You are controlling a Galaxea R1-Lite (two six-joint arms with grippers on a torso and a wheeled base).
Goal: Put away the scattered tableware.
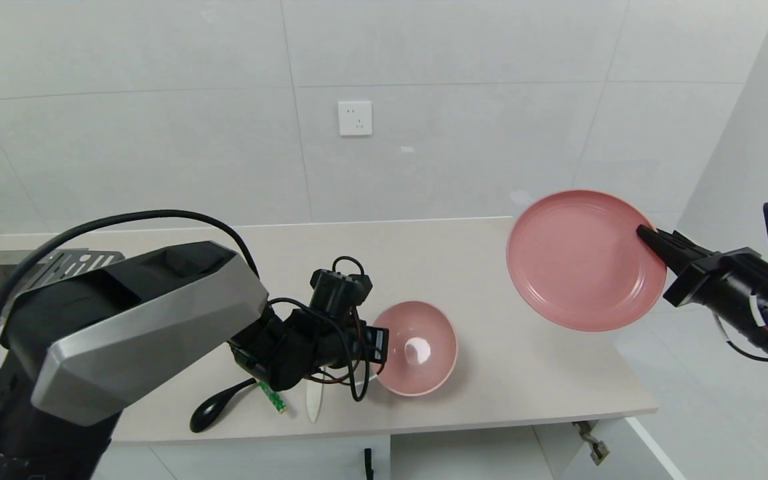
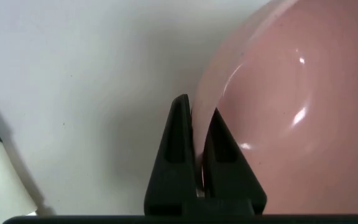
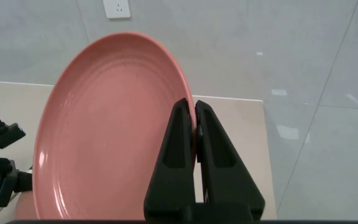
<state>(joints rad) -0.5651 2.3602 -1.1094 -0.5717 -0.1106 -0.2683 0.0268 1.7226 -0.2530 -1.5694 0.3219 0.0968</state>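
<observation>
A pink bowl sits on the beige counter near its front edge. My left gripper is shut on the bowl's rim; in the left wrist view its fingers pinch the pink bowl wall. My right gripper is shut on the rim of a pink plate, held tilted in the air above the counter's right end. In the right wrist view the pink plate stands on edge between the fingers. A black spoon and a white knife lie by the front edge.
A small green-and-white item lies between the spoon and the knife. A metal rack stands at the counter's far left. A wall socket is on the tiled wall behind. The back and middle of the counter are bare.
</observation>
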